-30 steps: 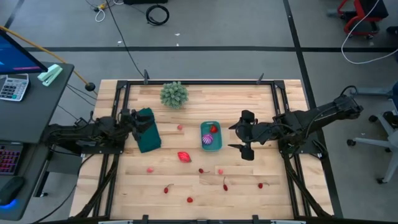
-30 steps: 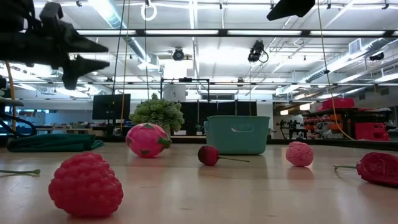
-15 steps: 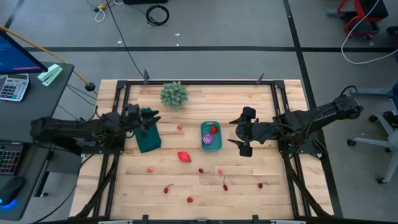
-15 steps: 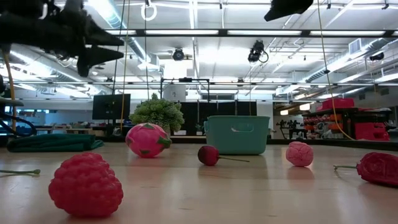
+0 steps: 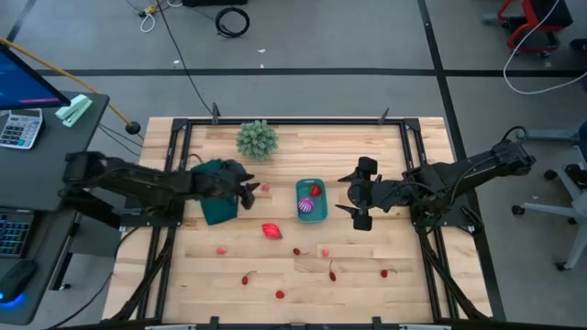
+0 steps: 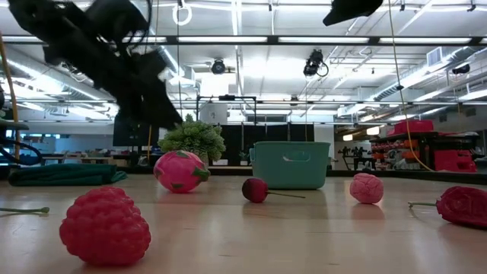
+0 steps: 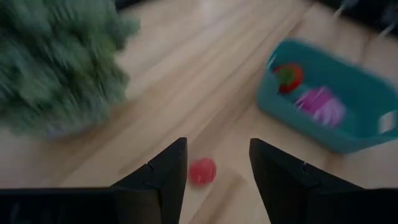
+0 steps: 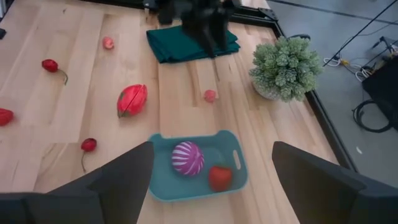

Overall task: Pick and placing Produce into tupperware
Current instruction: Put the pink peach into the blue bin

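The teal tupperware (image 5: 311,200) stands mid-table with a purple spiky ball (image 8: 188,157) and a red toy fruit (image 8: 219,177) inside. Several small red and pink produce pieces lie loose on the wood. One of them, a small red ball (image 7: 202,171), lies just ahead of my left gripper (image 7: 217,167). That gripper is open, sits above the table to the tub's left (image 5: 248,190) and touches nothing. My right gripper (image 5: 360,206) hovers to the tub's right, open wide and holding nothing.
A spiky pale-green plant ball (image 5: 257,138) stands near the far edge. A dark green cloth (image 5: 216,203) lies under the left arm. A red dragon-fruit toy (image 5: 271,230) lies near the tub's left corner. Cherries and berries (image 5: 296,251) dot the near half of the table.
My left gripper has swung from over the green cloth toward the table's right and come down lower, ending close to the small red ball left of the tub. Its fingers stay open. The produce and the tub have not moved.
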Robot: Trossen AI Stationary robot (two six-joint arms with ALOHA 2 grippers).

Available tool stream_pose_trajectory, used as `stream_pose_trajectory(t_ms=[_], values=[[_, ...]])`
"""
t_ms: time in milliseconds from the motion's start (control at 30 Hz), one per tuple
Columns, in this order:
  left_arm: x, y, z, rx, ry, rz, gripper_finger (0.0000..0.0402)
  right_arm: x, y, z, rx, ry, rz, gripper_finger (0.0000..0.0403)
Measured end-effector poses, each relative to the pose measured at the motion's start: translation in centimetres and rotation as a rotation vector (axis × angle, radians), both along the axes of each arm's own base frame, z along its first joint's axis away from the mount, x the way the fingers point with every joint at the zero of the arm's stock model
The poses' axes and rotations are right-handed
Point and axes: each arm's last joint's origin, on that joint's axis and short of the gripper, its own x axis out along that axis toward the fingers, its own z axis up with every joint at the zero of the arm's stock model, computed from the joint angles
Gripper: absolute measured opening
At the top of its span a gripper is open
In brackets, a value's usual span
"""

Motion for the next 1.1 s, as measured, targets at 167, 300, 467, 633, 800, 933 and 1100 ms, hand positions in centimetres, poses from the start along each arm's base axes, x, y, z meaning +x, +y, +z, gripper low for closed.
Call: stream_pose_trajectory(t_ms=[167, 300, 467, 633, 800, 933, 1100], values=[[1.7, 0.1, -2.9, 0.061, 0.09, -0.043, 0.018, 0.0, 0.0, 0.0, -0.003, 0.001, 0.002, 0.0336], [2.6, 0.2, -4.6, 0.13, 0.137, -0.057, 0.0178, 0.0, 0.0, 0.0, -0.003, 0.001, 0.002, 0.0336], [3.3, 0.2, -5.8, 0.128, 0.127, -0.055, 0.0177, 0.0, 0.0, 0.0, -0.004, 0.002, 0.003, 0.0336], [3.4, 0.2, -7.0, 0.113, 0.167, -0.048, 0.0176, 0.0, 0.0, 0.0, -0.004, 0.001, 0.003, 0.0336], [3.4, 0.1, -8.3, 0.086, 0.192, -0.025, 0.0176, 0.0, 0.0, 0.0, -0.004, 0.002, 0.003, 0.0336], [3.9, 0.3, -8.2, 0.078, 0.186, -0.017, 0.0169, 0.0, 0.0, 0.0, -0.004, 0.002, 0.003, 0.0336], [4.2, 0.3, -8.1, 0.1, 0.193, -0.042, 0.0137, 0.0, 0.0, 0.0, -0.005, 0.002, 0.004, 0.0336]])
